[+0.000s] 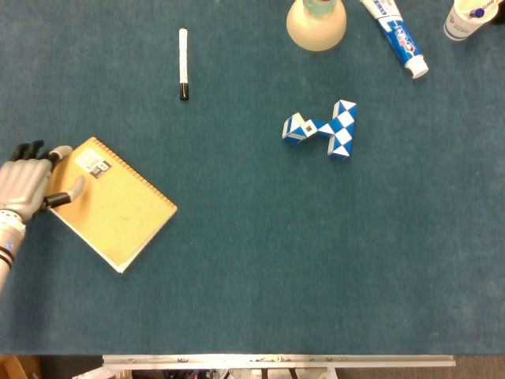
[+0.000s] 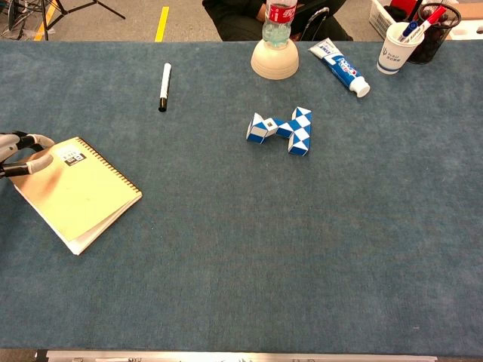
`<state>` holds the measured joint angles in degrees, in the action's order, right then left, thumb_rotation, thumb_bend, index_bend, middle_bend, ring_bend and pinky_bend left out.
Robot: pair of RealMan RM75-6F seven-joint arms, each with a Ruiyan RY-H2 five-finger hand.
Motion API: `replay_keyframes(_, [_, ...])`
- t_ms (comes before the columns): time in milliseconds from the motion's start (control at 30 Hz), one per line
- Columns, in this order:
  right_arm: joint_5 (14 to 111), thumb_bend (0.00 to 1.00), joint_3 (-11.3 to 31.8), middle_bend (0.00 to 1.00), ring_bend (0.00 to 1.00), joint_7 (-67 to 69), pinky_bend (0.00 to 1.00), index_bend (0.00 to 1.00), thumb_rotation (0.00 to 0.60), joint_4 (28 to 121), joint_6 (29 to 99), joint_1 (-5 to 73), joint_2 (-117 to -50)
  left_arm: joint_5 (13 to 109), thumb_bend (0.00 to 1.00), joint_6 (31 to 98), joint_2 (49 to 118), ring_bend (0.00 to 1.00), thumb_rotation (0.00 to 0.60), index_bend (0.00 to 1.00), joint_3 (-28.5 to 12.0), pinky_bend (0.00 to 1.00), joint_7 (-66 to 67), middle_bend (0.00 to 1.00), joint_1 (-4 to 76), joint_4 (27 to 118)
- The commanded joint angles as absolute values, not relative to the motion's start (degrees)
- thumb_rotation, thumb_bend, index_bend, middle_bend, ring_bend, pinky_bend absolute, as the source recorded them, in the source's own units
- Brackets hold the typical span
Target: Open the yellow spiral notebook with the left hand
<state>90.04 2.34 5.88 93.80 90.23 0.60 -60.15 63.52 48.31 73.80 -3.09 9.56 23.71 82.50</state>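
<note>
While the yellow spiral notebook lies closed and flat on the blue bench, far over on the left side, the left hand is right at its upper left corner. From the head view the thumb lies on the cover near the small label and the other fingers sit at the corner by the spiral edge; whether they actually grip the cover, I cannot tell. The chest view shows the same hand touching that same corner, the cover flat on the pages.

Around it, plenty of room. A white marker with a black cap lies well up the bench, apart from the notebook. A blue-and-white twist puzzle sits near the middle, well to the right. Along the far edge there is a cream round base with a bottle standing in it, a toothpaste tube lying at an angle beside it, and a white cup with pens in the far right corner. Nothing sits between hand and notebook; nothing crowds the cover. The right hand is out of both views.
</note>
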Motion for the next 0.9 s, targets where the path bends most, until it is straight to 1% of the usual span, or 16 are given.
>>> replay_keyframes(33, [90.0, 0.35, 2.3, 0.12, 0.00, 6.0, 0.00, 0.09, 0.600, 93.7, 90.4, 0.5, -60.2, 64.9, 0.33, 48.5, 73.4, 0.02, 0.000, 0.14, -2.8, 0.00, 9.9, 0.23, 24.5, 84.9])
replay_keyframes(200, [90.1, 0.35, 2.3, 0.12, 0.00, 6.4, 0.00, 0.09, 0.600, 93.4, 90.5, 0.3, -60.3, 67.0, 0.33, 48.6, 73.6, 0.02, 0.000, 0.14, -2.7, 0.00, 9.7, 0.22, 25.7, 88.3])
replay_keyframes(333, [90.4, 0.35, 2.3, 0.12, 0.00, 6.6, 0.00, 0.09, 0.600, 93.4, 90.7, 0.3, -60.2, 69.6, 0.33, 51.2, 73.8, 0.02, 0.001, 0.13, -2.7, 0.00, 11.5, 0.18, 26.2, 89.9])
replay_keyframes(367, [90.4, 0.35, 2.3, 0.12, 0.00, 6.6, 0.00, 0.09, 0.600, 93.4, 90.8, 0.3, -60.2, 70.5, 0.33, 52.2, 73.7, 0.02, 0.020, 0.12, -2.7, 0.00, 11.5, 0.17, 26.0, 90.2])
replay_keyframes(400, [90.4, 0.35, 2.3, 0.12, 0.00, 6.6, 0.00, 0.09, 0.600, 93.4, 90.8, 0.3, -60.2, 72.0, 0.33, 53.8, 73.4, 0.02, 0.074, 0.12, -2.6, 0.00, 11.2, 0.17, 25.7, 90.5])
replay_keyframes(433, [90.4, 0.35, 2.3, 0.12, 0.00, 6.5, 0.00, 0.09, 0.600, 93.4, 90.8, 0.3, -60.2, 73.6, 0.33, 55.0, 73.1, 0.02, 0.149, 0.11, -2.5, 0.00, 10.7, 0.17, 25.4, 90.5])
replay_keyframes(467, [90.5, 0.35, 2.3, 0.12, 0.00, 6.6, 0.00, 0.09, 0.600, 93.4, 90.8, 0.3, -60.2, 75.5, 0.33, 56.3, 72.8, 0.02, 0.210, 0.11, -2.2, 0.00, 9.9, 0.17, 25.2, 90.3])
replay_keyframes(500, [90.4, 0.35, 2.3, 0.12, 0.00, 6.5, 0.00, 0.09, 0.600, 93.4, 90.7, 0.3, -60.3, 78.1, 0.33, 58.1, 72.3, 0.02, 0.295, 0.10, -1.7, 0.00, 8.9, 0.17, 24.7, 89.7])
replay_keyframes(600, [90.5, 0.35, 2.3, 0.12, 0.00, 6.5, 0.00, 0.09, 0.600, 93.4, 90.4, 0.5, -60.4, 84.8, 0.33, 62.0, 71.0, 0.02, 0.517, 0.10, 0.3, 0.00, 6.6, 0.16, 23.8, 87.1])
replay_keyframes(667, [90.6, 0.35, 2.4, 0.12, 0.00, 6.3, 0.00, 0.09, 0.600, 93.4, 90.2, 0.7, -60.5, 88.6, 0.33, 64.0, 70.3, 0.02, 0.580, 0.10, 1.9, 0.00, 4.8, 0.15, 23.3, 85.2])
replay_keyframes(700, [90.7, 0.35, 2.4, 0.12, 0.00, 6.2, 0.00, 0.09, 0.600, 93.5, 90.1, 0.8, -60.5, 90.7, 0.33, 65.2, 69.9, 0.02, 0.599, 0.09, 2.9, 0.00, 3.5, 0.14, 23.0, 83.9])
replay_keyframes(900, [91.1, 0.35, 2.4, 0.12, 0.00, 5.8, 0.00, 0.09, 0.600, 93.9, 89.8, 1.2, -60.5, 98.7, 0.33, 69.9, 69.3, 0.02, 0.600, 0.06, 6.8, 0.00, -1.2, 0.09, 22.1, 77.3])
